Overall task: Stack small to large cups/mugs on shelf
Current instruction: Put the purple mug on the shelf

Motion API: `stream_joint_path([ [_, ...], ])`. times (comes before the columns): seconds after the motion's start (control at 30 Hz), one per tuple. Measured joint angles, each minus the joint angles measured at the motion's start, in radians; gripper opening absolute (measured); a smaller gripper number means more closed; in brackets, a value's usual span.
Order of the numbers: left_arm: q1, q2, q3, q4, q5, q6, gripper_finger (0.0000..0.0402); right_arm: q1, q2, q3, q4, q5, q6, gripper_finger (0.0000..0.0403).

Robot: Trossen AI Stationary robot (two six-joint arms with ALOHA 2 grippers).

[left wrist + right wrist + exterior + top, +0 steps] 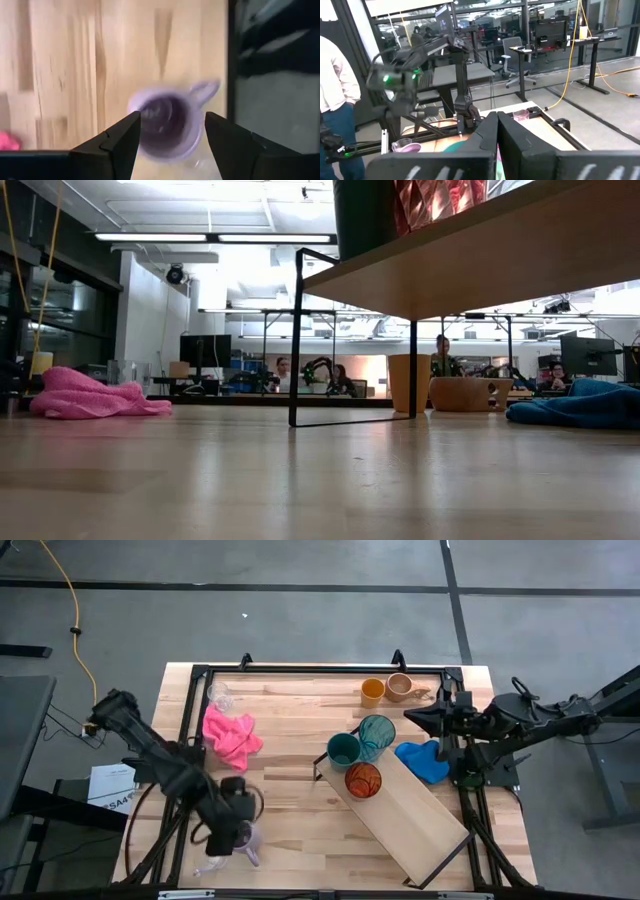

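A purple mug point(167, 122) stands upright on the tabletop near its front left corner point(247, 839). My left gripper point(170, 137) hangs above it, pointing steeply down, open, with one finger on either side of the mug in the wrist view; it touches nothing. The shelf point(415, 815) lies slantwise at the right. On it stand a teal tumbler point(377, 733), a green cup point(343, 750) and an orange-red glass point(363, 780). My right gripper point(420, 715) waits shut at the right, held level above the table.
An orange cup point(373, 692) and a tan mug point(400, 687) stand at the far edge. A clear glass point(221, 697) stands far left, with a pink cloth point(230, 735) nearer. A blue cloth point(423, 760) lies beside the shelf. People sit in the room beyond.
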Motion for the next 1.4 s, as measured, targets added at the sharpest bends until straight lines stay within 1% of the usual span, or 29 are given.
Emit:
stream_joint_path([
  [0.1, -0.028, 0.054, -0.003, -0.044, -0.019, -0.031, 0.0204, 0.0, 0.0, 0.0, -0.006, 0.0, 0.0, 0.0],
  [0.23, -0.027, 0.106, -0.004, -0.093, -0.072, -0.066, 0.0203, 0.0, 0.0, 0.0, -0.007, 0.0, 0.0, 0.0],
  [0.4, -0.028, 0.133, -0.011, -0.089, -0.04, -0.063, 0.0202, 0.0, 0.0, 0.0, -0.008, 0.0, 0.0, 0.0],
  [0.57, -0.027, 0.134, -0.081, -0.052, -0.007, -0.066, 0.0202, 0.0, 0.001, 0.0, -0.014, 0.0, 0.0, 0.0],
  [0.8, -0.027, 0.134, -0.132, -0.009, -0.007, -0.067, 0.0194, 0.0, 0.0, 0.0, -0.014, 0.0, -0.001, 0.0],
  [0.9, -0.027, 0.134, -0.157, 0.009, -0.008, -0.067, 0.0177, 0.0, 0.0, 0.0, -0.014, 0.0, -0.002, 0.0],
  [1.0, -0.027, 0.134, -0.176, 0.03, -0.014, -0.067, 0.0146, 0.0, 0.0, 0.0, -0.014, 0.0, 0.0, 0.0],
  [1.1, -0.027, 0.134, -0.178, 0.038, -0.049, -0.068, 0.01, 0.0, 0.0, 0.0, -0.014, 0.0, 0.0, 0.0],
  [1.2, -0.027, 0.133, -0.178, 0.054, -0.072, -0.071, 0.0037, 0.0, 0.0, 0.0, -0.014, 0.0, 0.0, 0.0],
  [1.23, -0.027, 0.132, -0.178, 0.059, -0.071, -0.068, 0.0023, 0.0, 0.0, 0.0, -0.014, 0.0, 0.0, 0.0],
  [1.3, -0.027, 0.131, -0.176, 0.058, -0.075, -0.071, 0.0019, 0.0, 0.0, 0.0, -0.014, 0.0, 0.0, 0.0],
  [1.4, -0.027, 0.132, -0.154, 0.047, -0.092, -0.071, 0.0036, 0.0, 0.0, 0.0, -0.014, 0.001, 0.0, 0.0],
])
